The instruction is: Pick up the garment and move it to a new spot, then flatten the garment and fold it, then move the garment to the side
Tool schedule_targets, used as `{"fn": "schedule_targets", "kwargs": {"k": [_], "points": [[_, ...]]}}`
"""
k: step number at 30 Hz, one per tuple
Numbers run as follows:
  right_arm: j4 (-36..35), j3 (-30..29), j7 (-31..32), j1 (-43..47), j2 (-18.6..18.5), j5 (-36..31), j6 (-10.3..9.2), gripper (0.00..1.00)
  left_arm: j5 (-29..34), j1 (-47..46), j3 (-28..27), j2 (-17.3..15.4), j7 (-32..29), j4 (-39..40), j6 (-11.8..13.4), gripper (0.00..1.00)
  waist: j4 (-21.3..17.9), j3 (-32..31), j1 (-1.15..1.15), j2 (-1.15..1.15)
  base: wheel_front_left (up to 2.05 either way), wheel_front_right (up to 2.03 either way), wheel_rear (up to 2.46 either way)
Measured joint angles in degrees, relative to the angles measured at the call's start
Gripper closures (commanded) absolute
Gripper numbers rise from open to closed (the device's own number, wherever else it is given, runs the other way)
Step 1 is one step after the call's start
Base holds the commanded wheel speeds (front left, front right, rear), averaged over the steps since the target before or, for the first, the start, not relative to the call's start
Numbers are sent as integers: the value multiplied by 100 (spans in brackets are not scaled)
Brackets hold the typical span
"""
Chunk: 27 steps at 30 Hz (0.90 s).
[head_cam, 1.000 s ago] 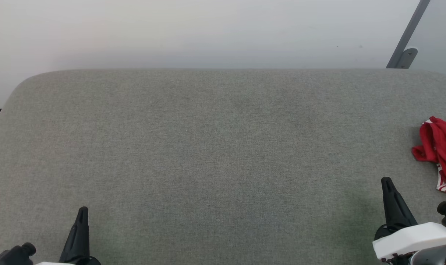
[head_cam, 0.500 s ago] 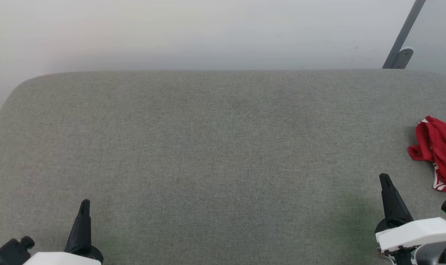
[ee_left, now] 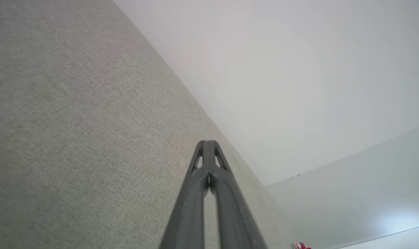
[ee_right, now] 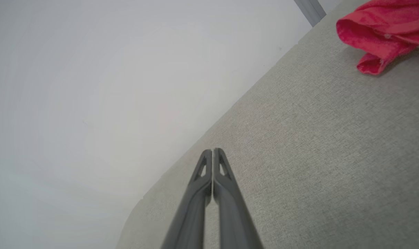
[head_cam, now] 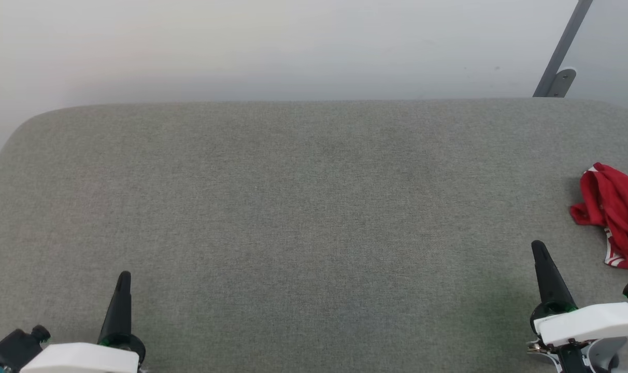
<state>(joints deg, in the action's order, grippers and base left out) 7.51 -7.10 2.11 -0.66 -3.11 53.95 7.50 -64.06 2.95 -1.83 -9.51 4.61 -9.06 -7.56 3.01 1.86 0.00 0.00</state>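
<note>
The left tool (head_cam: 123, 276) is clenched, its two dark fingers pressed together into one point with nothing between them. In the left wrist view the left tool (ee_left: 206, 142) shows the same: tips touching, only a thin slit lower down. It sits at the lower left of the head view, above the near part of the desk (head_cam: 314, 207), pointing toward the far edge.

The right tool (head_cam: 537, 245) is clenched too and holds nothing. In the right wrist view the right tool (ee_right: 213, 150) has its fingers closed toward the tips, with a narrow gap lower down. It sits at the lower right of the head view, also over the near part of the desk and pointing away from the robot.

The garment (head_cam: 612, 207) lies crumpled in a red heap on the desk at the right edge of the head view, cut off by that edge. It is beyond the right tool and to its right, near it but apart from it. White-and-red striped trim shows at its near side. In the right wrist view the garment (ee_right: 379, 27) is at the upper right, with a fold hanging toward the tool. A small red scrap of the garment (ee_left: 301, 246) shows at the bottom of the left wrist view, well apart from the left tool.

The desk is covered in grey cloth with rounded far corners. Behind it stands a pale wall (head_cam: 293, 46), and a grey strut (head_cam: 565, 41) slants down to a bracket (head_cam: 562, 80) at the far right.
</note>
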Motion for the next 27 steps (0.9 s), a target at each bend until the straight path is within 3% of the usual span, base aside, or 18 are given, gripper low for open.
{"fn": "schedule_targets", "kwargs": {"k": [27], "points": [[275, 18, 187, -231, 10, 1662, 0, 100, -1230, -390, -153, 244, -447, -214, 1, 100, -108, -60, 0, 0, 0, 0, 0]]}}
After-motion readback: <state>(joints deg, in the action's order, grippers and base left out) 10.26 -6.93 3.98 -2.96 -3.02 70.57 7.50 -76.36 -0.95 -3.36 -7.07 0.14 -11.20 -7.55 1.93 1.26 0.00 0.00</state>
